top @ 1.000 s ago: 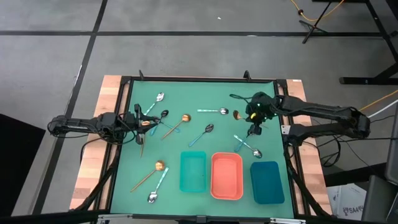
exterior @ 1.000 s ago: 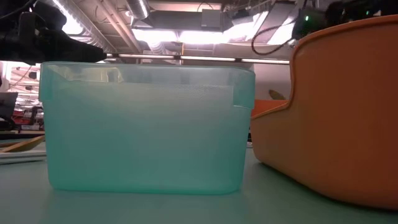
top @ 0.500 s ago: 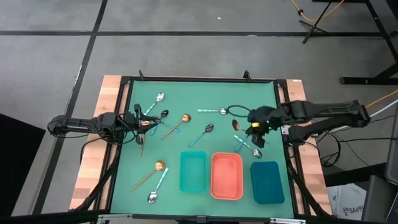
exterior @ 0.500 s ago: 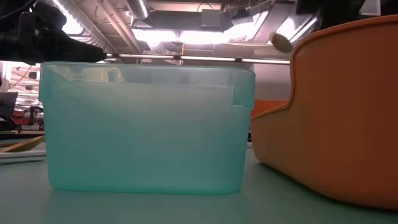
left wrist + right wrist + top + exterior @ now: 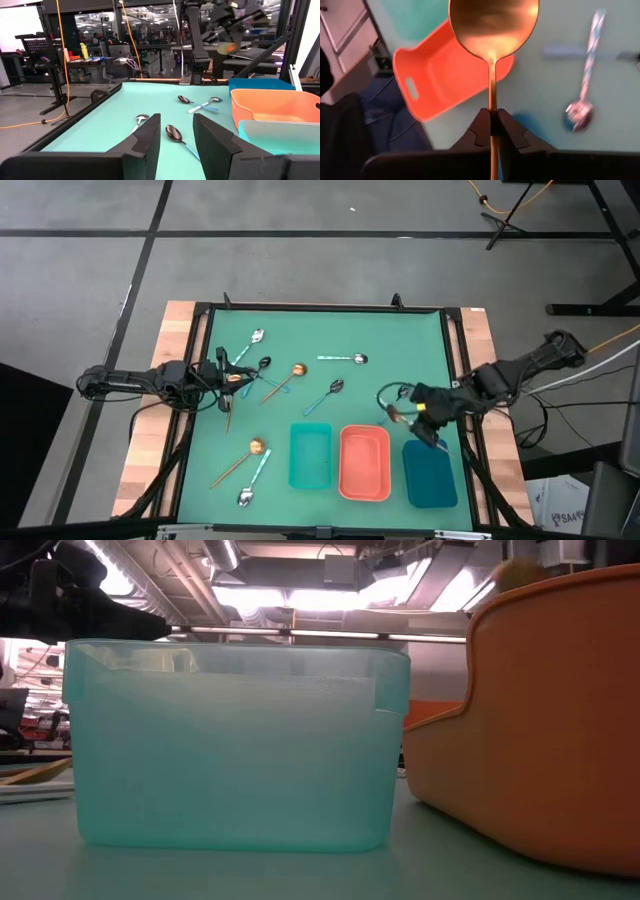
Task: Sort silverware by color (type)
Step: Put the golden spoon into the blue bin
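Observation:
My right gripper (image 5: pixel 418 416) hangs above the mat, just beyond the dark blue tray (image 5: pixel 430 472) and the coral tray (image 5: pixel 365 463). It is shut on a gold-copper spoon (image 5: pixel 492 25). The teal tray (image 5: pixel 310 455) stands left of the coral one. Several other spoons lie flat on the green mat: silver ones (image 5: pixel 355 359), dark ones (image 5: pixel 335 388) and gold ones (image 5: pixel 256 446). My left gripper (image 5: pixel 175 142) waits open at the table's left side, pointing level, with nothing between its fingers. My right gripper pinches the gold spoon's thin handle (image 5: pixel 491 102) between its two fingers, which lie across the handle. The fingers slant down from the table's right. The spoon is lifted clear of the mat, its bowl (image 5: pixel 394 412) sticking out to one side of the fingers.
A silver spoon (image 5: pixel 580 111) with a teal handle lies on the mat under my right gripper, crossed by another spoon's handle (image 5: pixel 565 51). A brown-handled spoon (image 5: pixel 228 412) lies beside my left gripper. A black frame (image 5: pixel 320 307) borders the mat.
My right gripper has carried the gold spoon from the far right part of the mat toward the near edge and upward, to a place just beyond the coral and dark blue trays. Its wrist has rolled on the way. It has stayed shut on the handle.

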